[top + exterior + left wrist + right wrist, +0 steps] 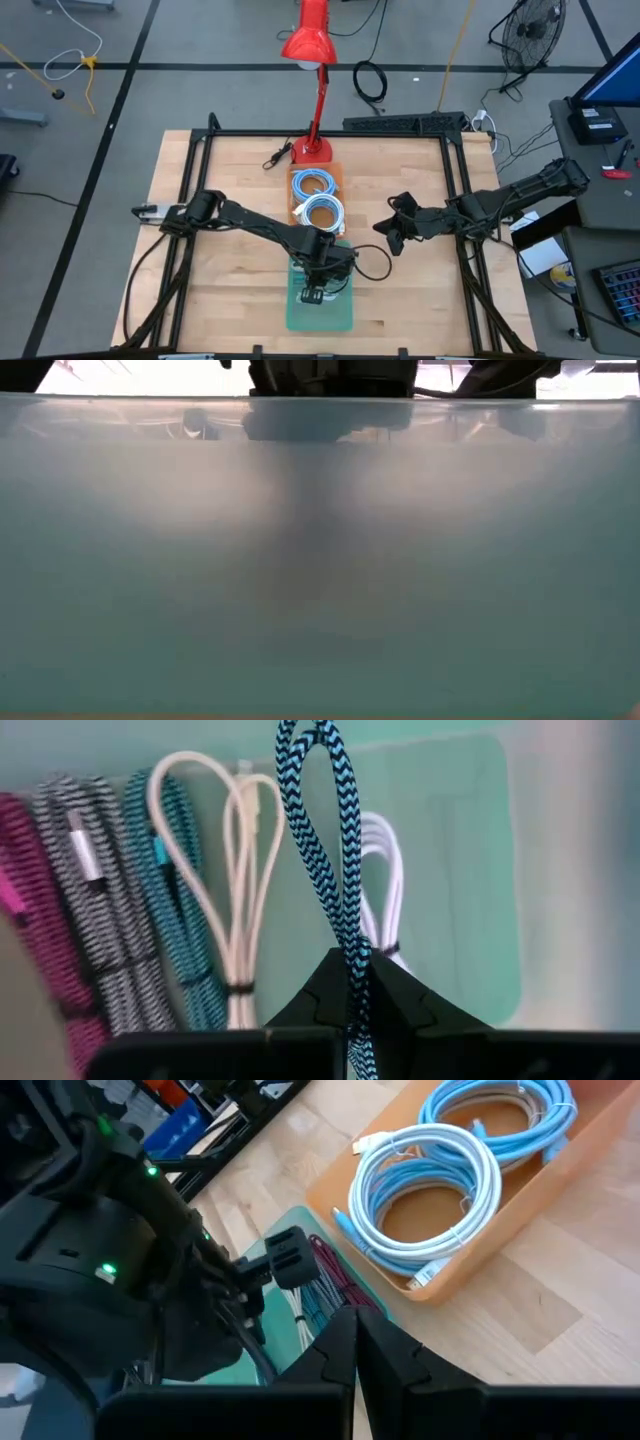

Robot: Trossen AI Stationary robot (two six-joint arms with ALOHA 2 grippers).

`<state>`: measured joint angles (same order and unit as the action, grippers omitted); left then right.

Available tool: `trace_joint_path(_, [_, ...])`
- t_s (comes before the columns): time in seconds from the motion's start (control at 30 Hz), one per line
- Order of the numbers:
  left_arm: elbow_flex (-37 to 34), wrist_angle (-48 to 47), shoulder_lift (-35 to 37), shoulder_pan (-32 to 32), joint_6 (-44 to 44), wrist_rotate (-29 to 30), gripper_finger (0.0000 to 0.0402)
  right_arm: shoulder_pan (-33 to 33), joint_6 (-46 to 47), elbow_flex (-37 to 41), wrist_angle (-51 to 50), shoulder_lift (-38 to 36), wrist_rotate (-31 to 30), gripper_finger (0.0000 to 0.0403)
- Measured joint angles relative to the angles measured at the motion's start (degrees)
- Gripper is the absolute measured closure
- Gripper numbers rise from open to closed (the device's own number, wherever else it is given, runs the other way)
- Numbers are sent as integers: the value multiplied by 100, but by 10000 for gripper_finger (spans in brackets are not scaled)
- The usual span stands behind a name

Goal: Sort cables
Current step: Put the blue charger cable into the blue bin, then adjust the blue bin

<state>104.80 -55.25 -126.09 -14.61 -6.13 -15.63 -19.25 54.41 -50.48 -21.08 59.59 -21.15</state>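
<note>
Cables sit in two containers down the middle of your table. Your left gripper [352,1010] hangs over the green tray [296,312] at the near edge, its fingers pinched together on a blue-and-black braided cable [330,870], whose loop stands up past the fingertips. Beneath it, in the left wrist view, you see other short bundles lying side by side in that tray: a pink braided one [30,920], a grey-and-white braided one [85,910], a teal braided one [165,900], a cream one [240,880] tied near its end, and a white one [385,890] just behind the held cable.

Your right gripper [355,1345] waits right of centre over bare wood, fingers together with nothing between them, pointed toward the containers.

Farther back, touching the tray's far end, you have the orange bin [560,1185] holding two round coils: a light-blue-and-white coil [425,1190] at the nearer end and a light-blue coil [500,1115] at the farther end, overlapping slightly. A red lamp [310,45] stands at the table's far edge, just behind the bin.

Your low view is filled by the tray's translucent green wall, so it tells you nothing about the cables.
</note>
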Motion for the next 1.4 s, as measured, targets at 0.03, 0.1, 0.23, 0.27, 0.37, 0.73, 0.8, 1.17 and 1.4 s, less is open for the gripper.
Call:
trace_joint_path(0.03, [1,44,-26,0,-20,-42,388,0,-4,0,2,2,2,403])
trace_joint_path(0.1, [-3,103,-65,0,-31,-84,388,0,-2,0,-7,2,15,403])
trace_joint_path(0.23, [-1,227,-159,0,-131,-142,388,0,-2,0,-11,2,20,403])
trace_joint_path(0.27, [-1,213,-176,0,-128,-139,388,0,-4,0,-8,0,20,403])
trace_joint_path(0.37, [-1,41,-235,0,-131,-92,388,0,19,0,-12,2,42,403])
trace_joint_path(0.73, [-8,-456,-274,48,-88,75,311,0,3,0,-11,-17,44,403])
trace_joint_path(0.8, [-8,-462,-274,38,-61,69,301,0,0,0,-11,-17,45,403])
trace_joint_path(1.17, [496,-1032,-261,35,-469,492,290,0,-2,0,-13,-17,181,403])
trace_joint_path(1.4, [1274,-1061,-243,31,-680,281,289,0,20,0,-11,-17,196,403])
